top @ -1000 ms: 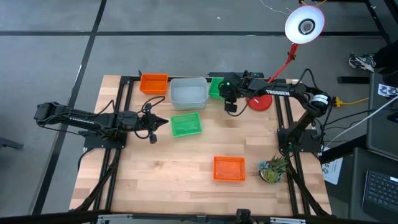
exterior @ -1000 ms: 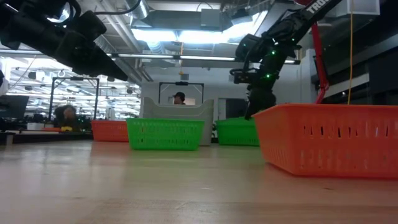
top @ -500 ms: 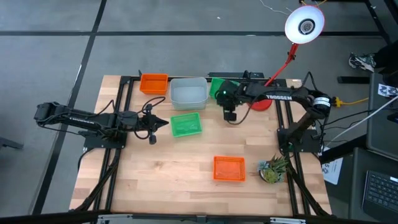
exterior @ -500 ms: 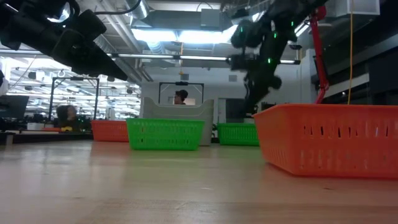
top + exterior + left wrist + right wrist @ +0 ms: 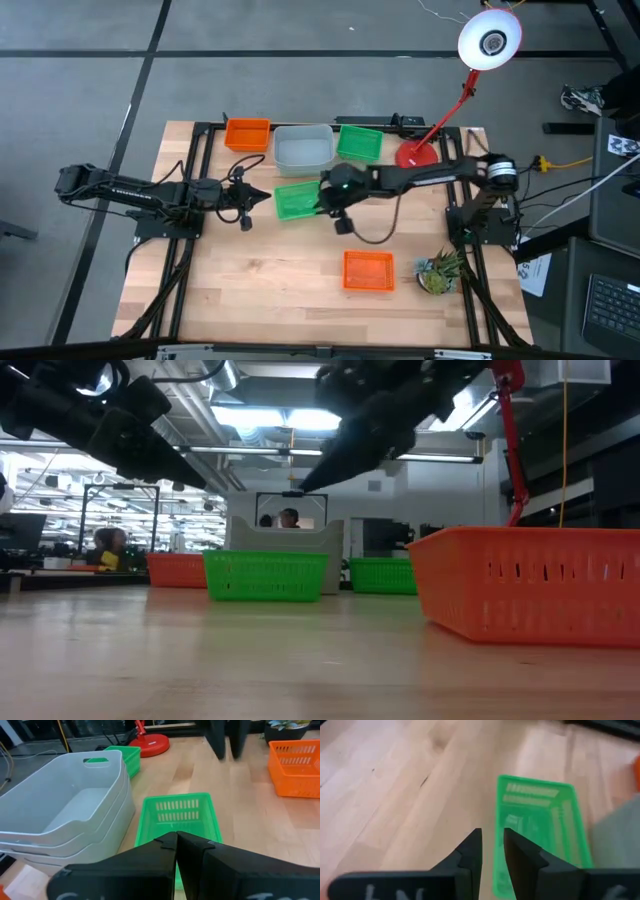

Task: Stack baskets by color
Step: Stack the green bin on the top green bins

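Note:
Two green baskets rest on the table: one in the middle (image 5: 298,200), one at the far edge (image 5: 359,143). A nested stack of grey-white baskets (image 5: 304,148) stands beside an orange basket (image 5: 247,134) at the far edge. A second orange basket (image 5: 368,270) sits near the front right. My right gripper (image 5: 324,196) hangs open above the right end of the middle green basket (image 5: 540,820), slanting down toward the table's left, with nothing between its fingers. My left gripper (image 5: 270,197) is shut, held in the air by that basket's left end (image 5: 177,817).
A red lamp stands with its base (image 5: 416,157) at the far right and its head (image 5: 490,40) beyond the table. A potted plant (image 5: 440,272) sits at the right edge next to the front orange basket. Bare wood lies along the near left.
My right gripper has swung away from the far green basket, toward the table's left and near side, and now hangs over the middle green basket's right end. It has tipped from pointing down to slanting. The far green basket stays where it was on the table.

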Tool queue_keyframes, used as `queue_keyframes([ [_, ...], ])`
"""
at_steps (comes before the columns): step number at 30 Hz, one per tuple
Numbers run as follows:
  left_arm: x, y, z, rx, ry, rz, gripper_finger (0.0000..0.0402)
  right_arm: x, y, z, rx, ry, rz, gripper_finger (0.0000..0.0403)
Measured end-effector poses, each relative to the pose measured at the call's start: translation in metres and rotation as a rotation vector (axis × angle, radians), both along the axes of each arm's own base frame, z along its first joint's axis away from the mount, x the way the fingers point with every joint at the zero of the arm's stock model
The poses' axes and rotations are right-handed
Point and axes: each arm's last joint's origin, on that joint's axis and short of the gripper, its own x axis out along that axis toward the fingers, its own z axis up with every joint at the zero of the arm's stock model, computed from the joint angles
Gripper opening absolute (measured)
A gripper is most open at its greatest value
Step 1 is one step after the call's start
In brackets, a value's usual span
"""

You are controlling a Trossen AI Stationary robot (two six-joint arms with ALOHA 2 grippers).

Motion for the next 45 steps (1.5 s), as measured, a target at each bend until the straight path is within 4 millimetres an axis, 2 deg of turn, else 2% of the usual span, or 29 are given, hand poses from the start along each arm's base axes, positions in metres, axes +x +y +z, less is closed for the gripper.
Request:
queue_keyframes([
  [6,0.0,0.0,0.0,0.0,-0.003,0.0,0.0,0.043,-0.001,-0.012,-0.002,0.104,-0.01,0.008],
  [10,0.0,0.0,0.0,0.001,-0.002,0.0,0.0,0.059,0.006,-0.02,-0.021,0.192,-0.004,0.008],
  [17,0.0,0.0,0.0,0.002,-0.002,0.0,0.0,0.063,0.01,-0.037,-0.041,0.243,-0.016,0.008],
  [26,0.0,0.0,0.0,0.002,-0.003,0.0,0.0,0.062,0.009,-0.038,-0.054,0.254,-0.019,0.008],
  [33,0.0,0.0,0.0,0.001,-0.002,0.0,0.0,0.062,0.008,-0.047,-0.096,0.287,-0.047,0.008],
  [41,0.0,0.0,0.0,0.001,-0.002,0.0,0.0,0.064,0.002,-0.066,-0.106,0.346,-0.105,0.008],
  [43,0.0,0.0,0.0,0.001,-0.002,0.0,0.0,0.063,0.002,-0.067,-0.084,0.355,-0.123,0.0071],
  [45,0.0,0.0,0.0,0.001,-0.003,0.0,0.0,0.06,0.002,-0.065,-0.069,0.378,-0.12,0.0039],
])
